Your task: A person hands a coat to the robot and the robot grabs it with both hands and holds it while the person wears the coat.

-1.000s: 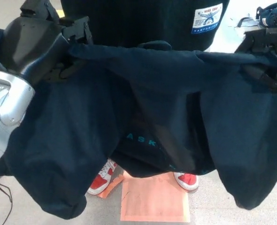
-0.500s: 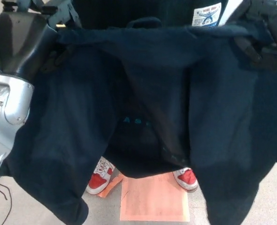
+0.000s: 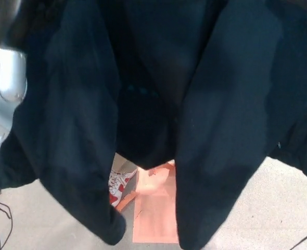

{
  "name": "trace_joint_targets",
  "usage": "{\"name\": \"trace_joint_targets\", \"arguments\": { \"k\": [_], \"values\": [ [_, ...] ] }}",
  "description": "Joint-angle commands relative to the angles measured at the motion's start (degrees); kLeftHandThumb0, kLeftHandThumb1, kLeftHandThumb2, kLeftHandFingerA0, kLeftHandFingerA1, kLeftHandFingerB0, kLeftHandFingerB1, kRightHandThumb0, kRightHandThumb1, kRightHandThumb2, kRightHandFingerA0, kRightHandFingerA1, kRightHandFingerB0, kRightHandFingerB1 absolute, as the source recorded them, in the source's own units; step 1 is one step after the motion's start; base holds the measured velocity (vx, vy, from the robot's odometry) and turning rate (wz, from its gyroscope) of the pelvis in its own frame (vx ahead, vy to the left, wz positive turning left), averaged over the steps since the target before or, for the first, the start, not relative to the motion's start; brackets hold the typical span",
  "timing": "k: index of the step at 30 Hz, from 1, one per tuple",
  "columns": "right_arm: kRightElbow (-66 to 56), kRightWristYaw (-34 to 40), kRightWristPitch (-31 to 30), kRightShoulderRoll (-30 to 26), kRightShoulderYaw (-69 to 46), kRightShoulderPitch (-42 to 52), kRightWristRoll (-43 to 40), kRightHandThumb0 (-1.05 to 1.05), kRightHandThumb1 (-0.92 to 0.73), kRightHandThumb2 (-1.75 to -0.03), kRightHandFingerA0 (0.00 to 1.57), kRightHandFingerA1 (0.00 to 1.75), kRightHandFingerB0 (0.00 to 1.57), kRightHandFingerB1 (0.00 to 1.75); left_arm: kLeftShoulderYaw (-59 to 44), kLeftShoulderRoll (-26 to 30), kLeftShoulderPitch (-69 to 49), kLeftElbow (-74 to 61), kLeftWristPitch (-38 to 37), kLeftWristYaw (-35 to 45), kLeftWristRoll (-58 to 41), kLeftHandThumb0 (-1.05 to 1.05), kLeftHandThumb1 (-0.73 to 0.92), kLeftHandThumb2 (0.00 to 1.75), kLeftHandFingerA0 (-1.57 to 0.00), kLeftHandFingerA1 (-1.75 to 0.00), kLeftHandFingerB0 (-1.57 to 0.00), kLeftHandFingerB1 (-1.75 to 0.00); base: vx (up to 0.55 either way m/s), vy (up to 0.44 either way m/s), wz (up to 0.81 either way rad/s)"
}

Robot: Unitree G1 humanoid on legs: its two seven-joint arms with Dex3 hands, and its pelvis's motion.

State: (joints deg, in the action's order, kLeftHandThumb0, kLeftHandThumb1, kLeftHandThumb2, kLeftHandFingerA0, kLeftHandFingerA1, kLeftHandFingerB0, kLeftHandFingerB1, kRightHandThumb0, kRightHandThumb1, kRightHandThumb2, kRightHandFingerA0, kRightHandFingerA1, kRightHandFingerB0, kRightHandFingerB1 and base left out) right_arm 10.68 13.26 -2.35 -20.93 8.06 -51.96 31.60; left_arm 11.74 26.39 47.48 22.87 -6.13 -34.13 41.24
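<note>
coat (image 3: 216, 104) risen, fills view | 2 hands out of frame, grip unknowable | left arm (image 3: 5, 88) beside it

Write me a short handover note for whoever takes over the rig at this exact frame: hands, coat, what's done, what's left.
Hands: neither hand shows in the head view; only the silver left forearm is visible at the left edge, so the grip cannot be checked.
Coat: the dark navy coat hangs spread across almost the whole view, sleeves dangling low.
Person: only one red and white shoe shows under the coat, beside an orange floor mat.
Done: the coat is off the floor and hanging up high, apparently held.
Left: keep it held while the person puts it on; whether an arm is in a sleeve yet cannot be seen.
</note>
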Motion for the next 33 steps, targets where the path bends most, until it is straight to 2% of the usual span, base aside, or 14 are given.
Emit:
{"name": "trace_joint_targets", "arguments": {
  "k": [1, 6, 11, 17, 21, 23, 24, 25, 26, 27, 28, 30, 32, 33],
  "values": [
    [8.85, 20.24, 2.14, -0.73, -5.47, -15.20, 4.76, -0.38, -0.86, -0.73, 0.94, 1.75, 0.85, 1.51, -3.64, 2.95, 12.35, 5.80, -0.95, -16.92, 5.01, -0.38, 0.85, 0.64, -0.90, -1.75, -0.59, -1.72, 0.00, 0.000, 0.00],
    [14.14, 20.53, 4.28, -2.41, -5.68, -21.51, 3.54, -0.40, -0.89, -0.67, 0.95, 1.75, 0.75, 1.62, -3.10, 3.91, 19.16, 9.06, -1.79, -15.83, 4.64, -0.38, 0.86, 0.66, -0.95, -1.75, -0.67, -1.69, 0.00, 0.000, 0.00],
    [17.99, 19.80, 6.73, -4.63, -4.86, -26.65, 4.16, -0.40, -0.90, -0.68, 0.93, 1.75, 0.71, 1.53, -1.56, 6.11, 25.86, 12.90, -3.40, -16.54, 6.14, -0.37, 0.85, 0.66, -0.96, -1.75, -0.71, -1.67, 0.00, 0.000, 0.00],
    [26.06, 19.01, 10.83, -8.33, -2.93, -34.85, 5.08, -0.40, -0.91, -0.68, 0.93, 1.74, 0.73, 1.59, -0.80, 7.17, 35.71, 18.99, -4.11, -15.38, 5.91, -0.37, 0.85, 0.66, -0.97, -1.75, -0.77, -1.66, 0.00, 0.000, 0.00],
    [33.78, 18.50, 14.78, -11.04, -1.12, -42.53, 5.75, -0.39, -0.88, -0.73, 0.92, 1.71, 0.82, 1.51, 1.58, 9.00, 43.82, 26.16, -5.14, -16.99, 8.02, -0.36, 0.81, 0.64, -0.93, -1.75, -0.68, -1.71, 0.00, 0.000, 0.00],
    [36.71, 19.09, 15.55, -11.49, -0.40, -45.28, 6.16, -0.41, -0.87, -0.74, 0.94, 1.66, 0.84, 1.50, 2.15, 9.65, 46.44, 28.63, -6.17, -16.66, 7.99, -0.36, 0.82, 0.64, -0.92, -1.75, -0.65, -1.73, 0.00, 0.000, 0.00],
    [40.08, 19.78, 15.62, -12.06, 0.77, -49.00, 7.19, -0.39, -0.87, -0.68, 1.11, 1.33, 0.90, 1.31, 2.78, 10.34, 49.98, 31.27, -6.62, -15.89, 7.99, -0.37, 0.82, 0.64, -0.95, -1.75, -0.66, -1.74, 0.00, 0.000, 0.00],
    [41.42, 20.10, 15.77, -12.28, 1.24, -50.37, 7.56, -0.39, -0.87, -0.68, 1.11, 1.33, 0.90, 1.31, 3.07, 10.56, 51.30, 32.31, -6.78, -15.72, 8.00, -0.37, 0.82, 0.64, -0.95, -1.75, -0.66, -1.74, 0.00, 0.000, 0.00],
    [42.90, 19.80, 15.66, -12.41, 1.50, -52.11, 7.49, -0.39, -0.86, -0.69, 1.04, 1.45, 0.88, 1.32, 3.91, 10.60, 53.40, 34.00, -5.81, -16.20, 8.77, -0.37, 0.82, 0.64, -0.98, -1.75, -0.70, -1.74, 0.00, 0.000, 0.00],
    [44.88, 19.73, 15.83, -12.63, 1.98, -54.49, 7.66, -0.43, -0.84, -0.72, 0.91, 1.69, 0.82, 1.48, 4.81, 11.00, 56.13, 35.82, -5.98, -15.85, 9.34, -0.37, 0.82, 0.64, -0.99, -1.75, -0.70, -1.73, 0.00, 0.000, 0.00],
    [47.07, 19.88, 16.23, -12.88, 2.60, -57.03, 7.94, -0.43, -0.84, -0.72, 0.91, 1.69, 0.82, 1.48, 5.65, 11.55, 58.96, 37.61, -6.89, -15.07, 9.72, -0.37, 0.82, 0.64, -0.99, -1.75, -0.70, -1.73, 0.00, 0.000, 0.00],
    [49.81, 20.82, 16.00, -13.09, 3.69, -59.87, 8.69, -0.43, -0.85, -0.66, 0.98, 1.58, 0.79, 1.43, 6.78, 11.52, 62.28, 40.05, -5.73, -14.97, 10.38, -0.40, 0.83, 0.65, -1.00, -1.75, -0.74, -1.69, 0.00, 0.000, 0.00],
    [53.14, 20.27, 16.99, -13.07, 3.92, -63.96, 8.12, -0.43, -0.82, -0.70, 0.92, 1.57, 0.78, 1.07, 6.61, 11.48, 66.37, 42.73, -8.99, -14.82, 8.83, -0.39, 0.78, 0.63, -0.99, -1.75, -0.67, -1.72, 0.00, 0.000, 0.00],
    [55.35, 20.35, 16.61, -12.95, 4.46, -66.86, 8.32, -0.43, -0.82, -0.70, 0.92, 1.57, 0.78, 1.07, 7.11, 11.78, 69.17, 44.35, -9.90, -13.41, 8.72, -0.39, 0.78, 0.63, -0.99, -1.75, -0.67, -1.72, 0.00, 0.000, 0.00]
  ]
}}
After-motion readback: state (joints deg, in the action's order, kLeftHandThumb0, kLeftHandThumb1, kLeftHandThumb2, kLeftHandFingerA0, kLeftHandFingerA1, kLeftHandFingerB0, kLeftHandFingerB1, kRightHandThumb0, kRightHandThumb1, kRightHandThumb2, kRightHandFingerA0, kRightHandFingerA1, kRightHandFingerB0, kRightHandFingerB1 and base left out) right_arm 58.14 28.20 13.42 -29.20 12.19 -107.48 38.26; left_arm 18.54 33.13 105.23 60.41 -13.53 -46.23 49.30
